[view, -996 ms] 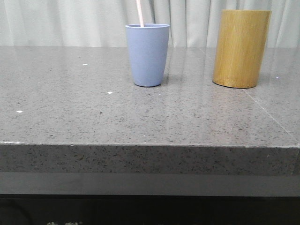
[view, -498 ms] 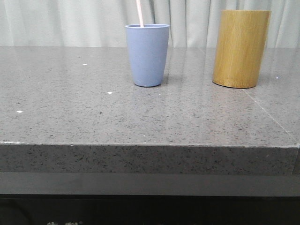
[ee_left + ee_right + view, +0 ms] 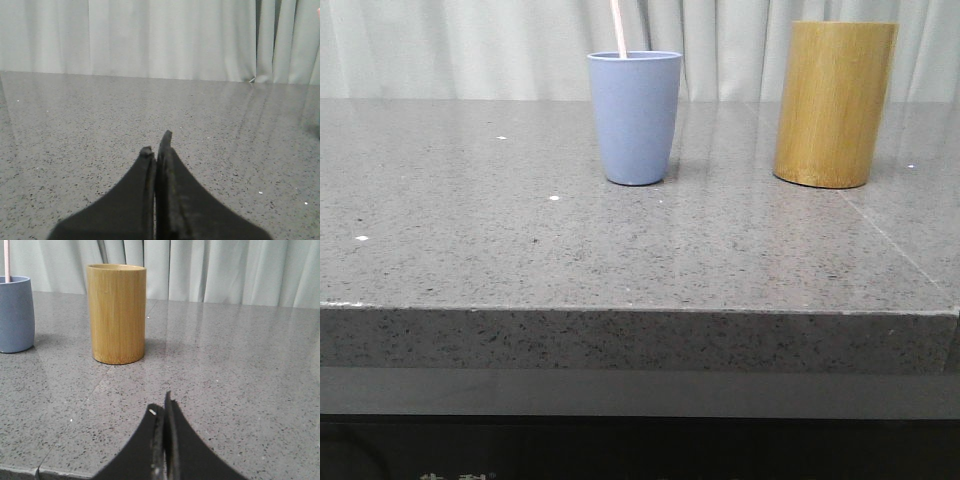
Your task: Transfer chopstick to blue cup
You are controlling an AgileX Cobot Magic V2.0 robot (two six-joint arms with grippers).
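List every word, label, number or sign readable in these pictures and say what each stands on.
Pale characters on the dark panel below the table edge: cut off by the frame, unreadable.
Blue cup: no text.
Bamboo cylinder holder: no text.
Chopstick: no text.
Stone table: only white specks, no writing.

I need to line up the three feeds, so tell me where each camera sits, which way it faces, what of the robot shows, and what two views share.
Front view: low at the table's near edge, facing forward at the blue cup holding the chopstick, and the bamboo cylinder.
Left wrist view: low over the table, facing the curtain; the left gripper, shut, shows.
Right wrist view: low over the table, facing the cylinder; the right gripper, shut, shows.
Front and right wrist views share cup, chopstick and cylinder.
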